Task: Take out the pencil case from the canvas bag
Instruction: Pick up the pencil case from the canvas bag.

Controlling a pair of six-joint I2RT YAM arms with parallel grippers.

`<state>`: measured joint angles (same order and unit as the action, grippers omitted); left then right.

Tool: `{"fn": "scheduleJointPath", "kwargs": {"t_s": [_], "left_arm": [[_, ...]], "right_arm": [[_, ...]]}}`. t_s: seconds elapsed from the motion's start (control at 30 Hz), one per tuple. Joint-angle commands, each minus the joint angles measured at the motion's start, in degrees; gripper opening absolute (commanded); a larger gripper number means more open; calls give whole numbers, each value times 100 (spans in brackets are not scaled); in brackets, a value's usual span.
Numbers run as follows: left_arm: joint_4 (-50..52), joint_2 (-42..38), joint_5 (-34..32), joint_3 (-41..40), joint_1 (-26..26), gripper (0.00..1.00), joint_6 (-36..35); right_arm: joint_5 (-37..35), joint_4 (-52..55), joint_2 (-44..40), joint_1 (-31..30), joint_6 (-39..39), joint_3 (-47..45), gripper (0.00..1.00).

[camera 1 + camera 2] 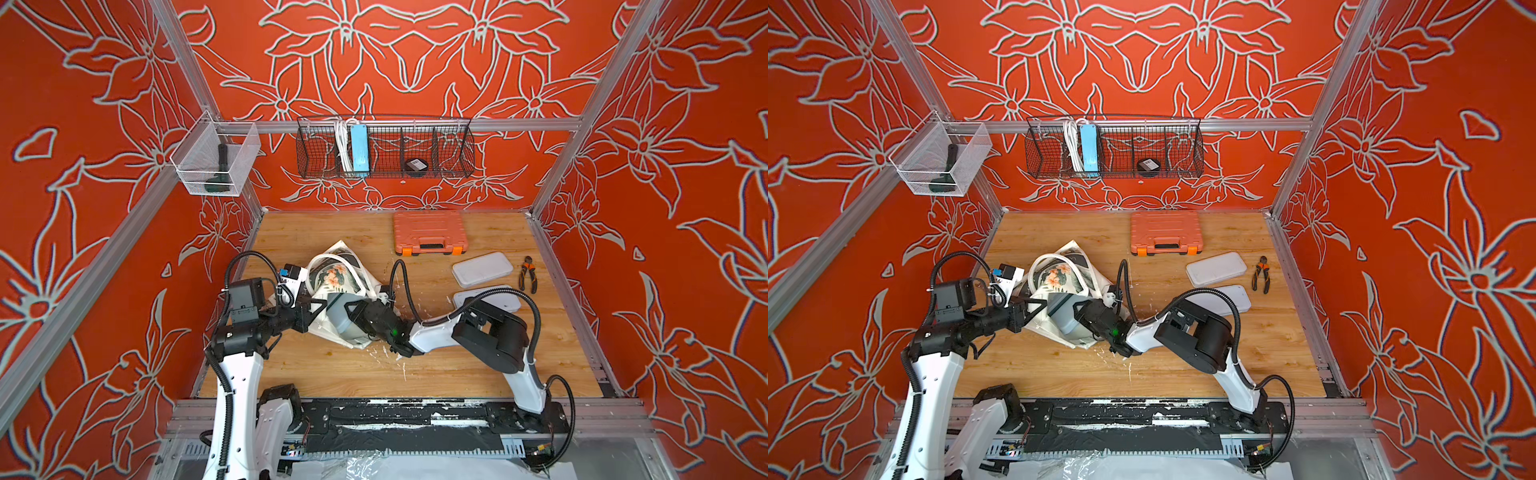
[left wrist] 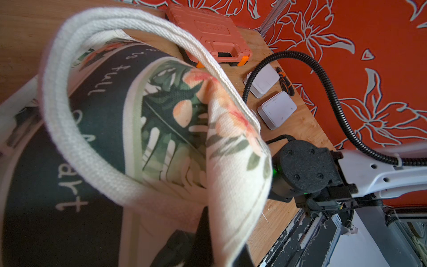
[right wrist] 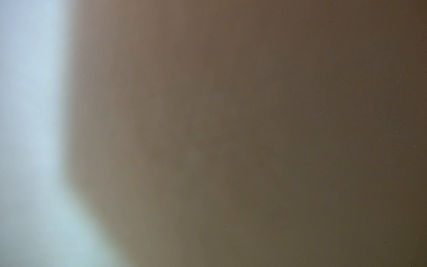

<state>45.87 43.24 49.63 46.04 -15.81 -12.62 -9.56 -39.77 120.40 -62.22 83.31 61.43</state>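
The black base rail point(image 1: 395, 432) runs along the near edge of the wooden tabletop point(image 1: 332, 374). Both arms reach from it to the cream-white canvas bag point(image 1: 336, 274) with looped handles and a tropical flower print, which lies crumpled near the left edge, about halfway back, its mouth turned toward the near edge. In that open mouth sits the grey-blue soft pencil case point(image 1: 337, 322), partly inside the bag. The left gripper point(image 1: 318, 307) has its claw pressed together on the cloth rim of the mouth. The right gripper point(image 1: 351, 311) is at the pencil case, but whether its claw is spread or clamped cannot be told, as its wrist view is only brown and pale-blue blur. A closed orange plastic tool case point(image 1: 431, 230) lies against the far edge. Two flat white lidded boxes point(image 1: 482, 269) lie toward the right edge, contents hidden and the nearer one partly under the right arm point(image 1: 490, 332). Orange-handled pliers point(image 1: 528, 275) lie just beside them. On the back wall a black wire basket point(image 1: 455, 160) holds a light-blue power strip point(image 1: 359, 151) with a white cable point(image 1: 343, 145), and a black round device point(image 1: 416, 166) in a compartment further right. A white mesh basket point(image 1: 243, 143) above the far left corner holds a dark handled tool point(image 1: 221, 166). Bare wood spans the strip along the near edge and the far left corner.
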Motion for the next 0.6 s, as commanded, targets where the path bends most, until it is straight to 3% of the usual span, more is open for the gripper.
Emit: {"fn": "scheduleJointPath", "kwargs": {"t_s": [0.0,0.2,0.37,0.57], "left_arm": [[-113,-79,568,72,17,0,23],[-131,-70,547,61,12,0,23],[-143,-87,523,72,12,0,40],[-137,-114,486,72,5,0,54]], "right_arm": [[174,241,-169,26,-321,-163,41],[414,501,-476,26,-830,-141,32],[586,570,-613,26,-1048,-184,20],[640,615,-745,36,-1240,-253,16]]}}
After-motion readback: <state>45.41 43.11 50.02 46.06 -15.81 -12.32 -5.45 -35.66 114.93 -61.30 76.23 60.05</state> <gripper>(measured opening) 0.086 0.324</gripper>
